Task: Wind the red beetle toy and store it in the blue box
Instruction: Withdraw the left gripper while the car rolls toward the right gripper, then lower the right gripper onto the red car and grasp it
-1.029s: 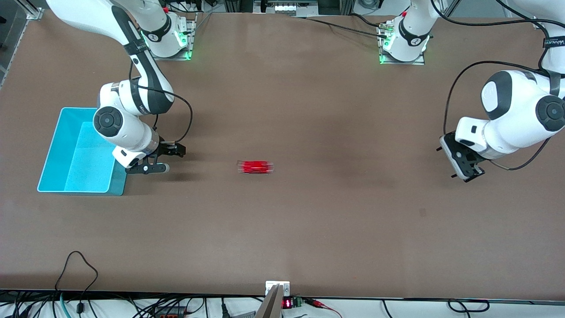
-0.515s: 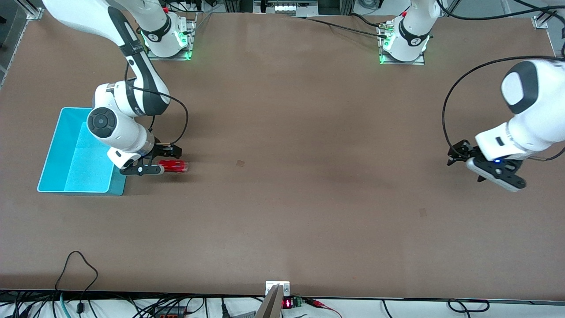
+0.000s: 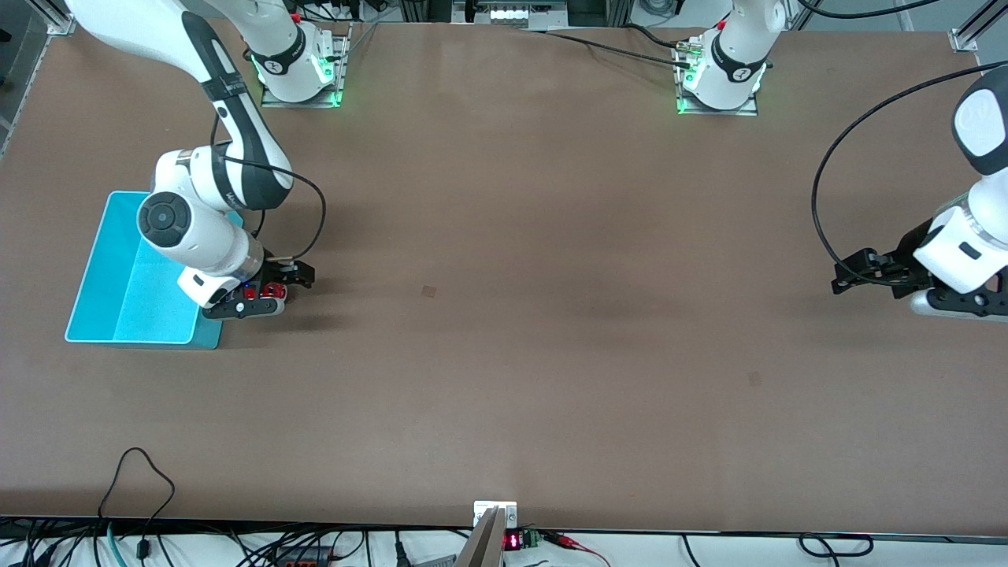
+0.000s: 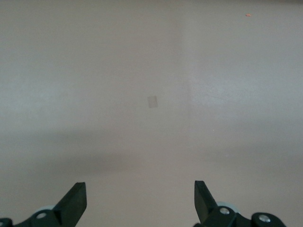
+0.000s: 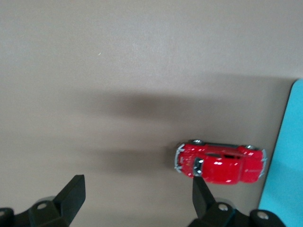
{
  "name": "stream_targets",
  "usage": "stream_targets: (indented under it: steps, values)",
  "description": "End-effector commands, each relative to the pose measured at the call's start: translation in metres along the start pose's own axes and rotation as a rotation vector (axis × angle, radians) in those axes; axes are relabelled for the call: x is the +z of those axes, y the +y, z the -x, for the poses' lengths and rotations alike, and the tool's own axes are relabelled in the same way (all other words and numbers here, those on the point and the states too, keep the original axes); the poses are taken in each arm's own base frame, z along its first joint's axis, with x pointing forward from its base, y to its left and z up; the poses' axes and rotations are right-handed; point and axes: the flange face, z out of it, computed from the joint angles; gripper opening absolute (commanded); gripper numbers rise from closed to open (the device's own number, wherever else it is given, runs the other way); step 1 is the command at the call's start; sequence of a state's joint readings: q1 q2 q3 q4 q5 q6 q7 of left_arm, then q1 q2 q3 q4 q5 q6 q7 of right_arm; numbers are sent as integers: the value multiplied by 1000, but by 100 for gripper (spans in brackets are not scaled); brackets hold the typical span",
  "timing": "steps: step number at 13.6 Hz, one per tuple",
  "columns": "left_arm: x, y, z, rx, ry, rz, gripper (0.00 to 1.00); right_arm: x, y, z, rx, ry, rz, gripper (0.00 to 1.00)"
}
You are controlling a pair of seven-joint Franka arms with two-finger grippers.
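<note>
Right gripper (image 3: 264, 293), fingers spread and empty, hovers over the red beetle toy (image 5: 220, 163), which sits on the table (image 3: 504, 315) just beside the blue box (image 3: 110, 276), its long axis crossing one fingertip. Left gripper (image 3: 906, 279), also spread, waits well apart.

No readable text on the table (image 3: 504, 331). A small red-lit display (image 3: 512, 541) at the table's edge nearest the front camera shows digits, too small to read. Dark band on the right arm (image 3: 228, 83) carries lettering, illegible.
</note>
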State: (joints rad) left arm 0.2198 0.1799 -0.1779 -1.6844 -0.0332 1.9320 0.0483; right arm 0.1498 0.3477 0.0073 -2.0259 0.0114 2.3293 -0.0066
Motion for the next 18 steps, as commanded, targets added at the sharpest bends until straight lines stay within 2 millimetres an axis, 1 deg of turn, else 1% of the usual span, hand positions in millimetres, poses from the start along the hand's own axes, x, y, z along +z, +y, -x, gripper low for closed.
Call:
stream_targets:
  steps: [1, 2, 3, 4, 5, 6, 7, 8, 10, 12, 13, 14, 15, 17, 18]
  values:
    - [-32, 11, 0, -65, 13, -6, 100, -10, 17, -5, -177, 6, -12, 100]
    - [-43, 11, 2, -65, 29, -9, 100, -9, 28, -4, -256, 6, -12, 100]
    - [-51, 5, 5, -80, 41, -6, 100, -9, 39, -4, -324, 6, -15, 100]
    - [-56, 6, 9, -80, 33, -6, 100, -9, 48, -2, -410, -1, -16, 100]
    - [-57, 11, 11, -76, 17, -2, 100, -9, 54, -1, -500, -10, -20, 100]
    - [-60, 7, 14, -89, 12, 5, 100, -8, 67, 1, -603, -11, -22, 100]
    - [-63, 8, 15, -92, 15, 12, 100, -6, 80, 3, -704, -13, -26, 100]
    - [-66, 10, 16, -88, 18, 12, 100, -4, 93, 5, -778, -15, -30, 100]
    - [-65, 18, 24, -80, -38, 15, 100, 0, 110, 8, -884, -19, -37, 100]
    - [-74, 20, 34, -104, -62, 15, 100, 0, 110, 8, -991, -15, -35, 100]
    - [-73, 24, 39, -101, -80, 14, 100, -1, 110, 8, -1038, -12, -34, 100]
    - [-77, 29, 46, -92, -80, 8, 100, 1, 108, 8, -1089, -13, -35, 100]
    - [-73, 28, 51, -90, -86, -2, 100, 2, 104, 8, -1123, -15, -35, 100]
    - [-70, 25, 52, -93, -76, -12, 100, 6, 86, 8, -1178, -24, -32, 100]
    - [-69, 27, 53, -101, -72, -12, 100, 12, 85, 11, -1198, -33, -17, 100]
